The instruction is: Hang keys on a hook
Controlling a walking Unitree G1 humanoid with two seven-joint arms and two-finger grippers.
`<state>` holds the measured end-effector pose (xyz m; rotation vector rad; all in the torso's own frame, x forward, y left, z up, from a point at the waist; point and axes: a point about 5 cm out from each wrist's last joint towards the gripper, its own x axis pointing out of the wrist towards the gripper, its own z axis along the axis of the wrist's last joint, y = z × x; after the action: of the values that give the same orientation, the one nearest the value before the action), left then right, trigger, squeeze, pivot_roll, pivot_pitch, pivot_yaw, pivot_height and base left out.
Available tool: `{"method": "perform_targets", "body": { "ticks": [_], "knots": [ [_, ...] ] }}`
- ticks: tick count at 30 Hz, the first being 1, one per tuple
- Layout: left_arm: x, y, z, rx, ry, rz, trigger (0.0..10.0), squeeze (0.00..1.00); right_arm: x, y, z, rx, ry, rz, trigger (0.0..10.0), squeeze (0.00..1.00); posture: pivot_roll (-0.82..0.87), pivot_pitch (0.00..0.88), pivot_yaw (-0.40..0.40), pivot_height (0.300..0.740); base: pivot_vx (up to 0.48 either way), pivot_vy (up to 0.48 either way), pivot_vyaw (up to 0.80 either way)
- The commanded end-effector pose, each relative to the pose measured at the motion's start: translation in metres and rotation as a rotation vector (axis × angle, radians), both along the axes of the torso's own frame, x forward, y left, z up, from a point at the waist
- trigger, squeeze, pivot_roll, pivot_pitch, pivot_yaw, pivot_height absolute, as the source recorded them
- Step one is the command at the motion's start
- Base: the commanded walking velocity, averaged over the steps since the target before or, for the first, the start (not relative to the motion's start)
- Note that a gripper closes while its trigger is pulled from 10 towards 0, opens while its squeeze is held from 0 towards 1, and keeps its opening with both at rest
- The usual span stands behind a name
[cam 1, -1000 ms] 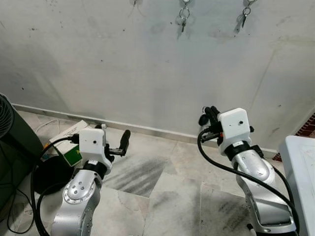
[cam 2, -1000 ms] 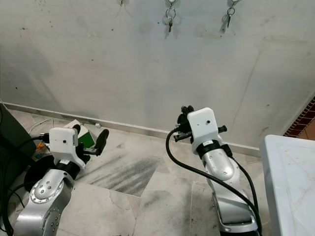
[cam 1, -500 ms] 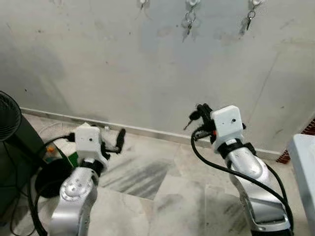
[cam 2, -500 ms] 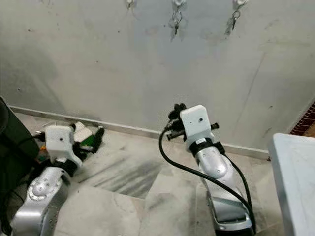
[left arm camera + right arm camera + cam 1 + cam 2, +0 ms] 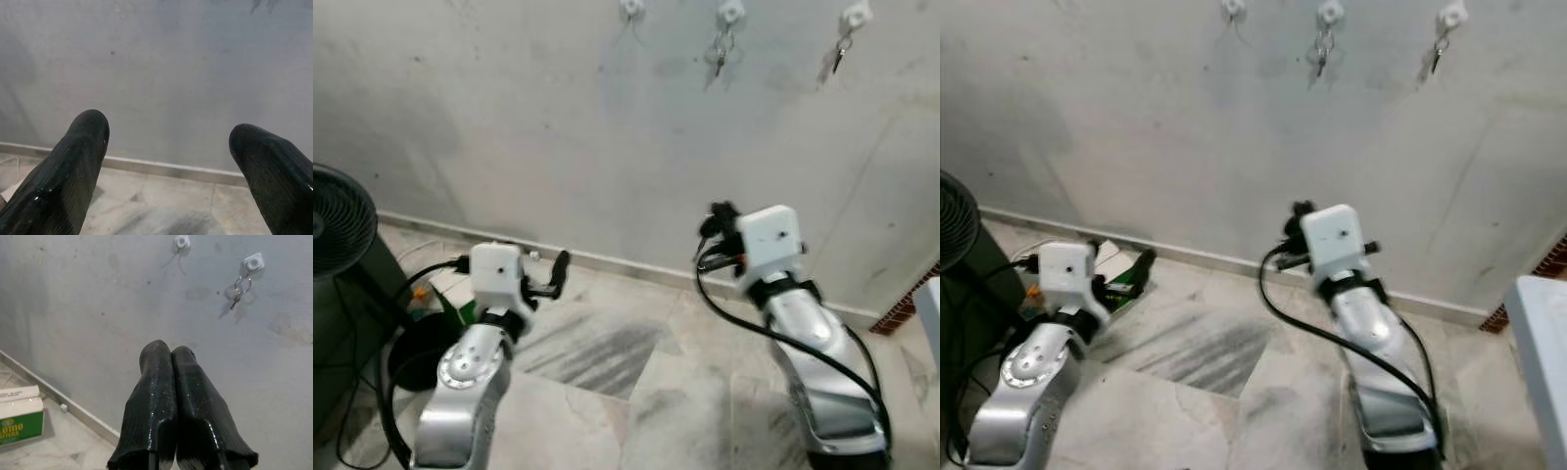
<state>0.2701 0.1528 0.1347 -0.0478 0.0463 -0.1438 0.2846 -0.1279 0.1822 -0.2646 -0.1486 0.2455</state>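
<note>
Grey plastered wall (image 5: 558,127) is seen ahead, meeting a marbled tile floor (image 5: 607,352) along a pale skirting strip. Three white hooks are fixed high on the wall in a row. On the left hook (image 5: 630,8) nothing can be made out. A key set (image 5: 719,57) is hung from the middle hook (image 5: 730,13), and a second key set (image 5: 839,57) is hung from the right hook (image 5: 853,17). In the right wrist view, one hook (image 5: 182,242) is shown bare and the hook beside it (image 5: 253,262) carries a ring with a key (image 5: 238,291).

At the far left a dark fan (image 5: 337,220) is stood on the floor, with black cables near its base. A green and white box (image 5: 1121,284) is laid on the floor beside the skirting, just past the left arm.

The left gripper (image 5: 168,161) is held low over the floor, pointed toward the wall base; its fingers (image 5: 73,161) are spread wide apart with nothing between them.

The right gripper (image 5: 171,396) is raised toward the wall, well below the hooks. Its fingers (image 5: 154,396) are pressed together along their length. A key with a black head hangs at the fingers.
</note>
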Motion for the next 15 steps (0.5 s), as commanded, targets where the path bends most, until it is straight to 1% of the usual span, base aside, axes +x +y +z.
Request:
{"method": "perform_targets", "body": {
  "ticks": [1, 15],
  "knots": [
    [-0.0007, -0.0008, -0.0022, -0.005, 0.014, -0.005, 10.0, 0.00, 0.0000, -0.0019, 0.0005, -0.004, -0.002, -0.009, 10.0, 0.00, -0.03, 0.066, 0.069, 0.740, 0.000, 0.480, 0.00],
    [0.0049, -0.0027, -0.0015, -0.003, 0.016, -0.015, 10.0, 0.00, 0.0030, -0.0012, 0.0022, -0.003, -0.010, -0.024, 10.0, 0.00, -0.03, 0.071, 0.072, 0.740, 0.000, 0.480, 0.00]
  ]
}}
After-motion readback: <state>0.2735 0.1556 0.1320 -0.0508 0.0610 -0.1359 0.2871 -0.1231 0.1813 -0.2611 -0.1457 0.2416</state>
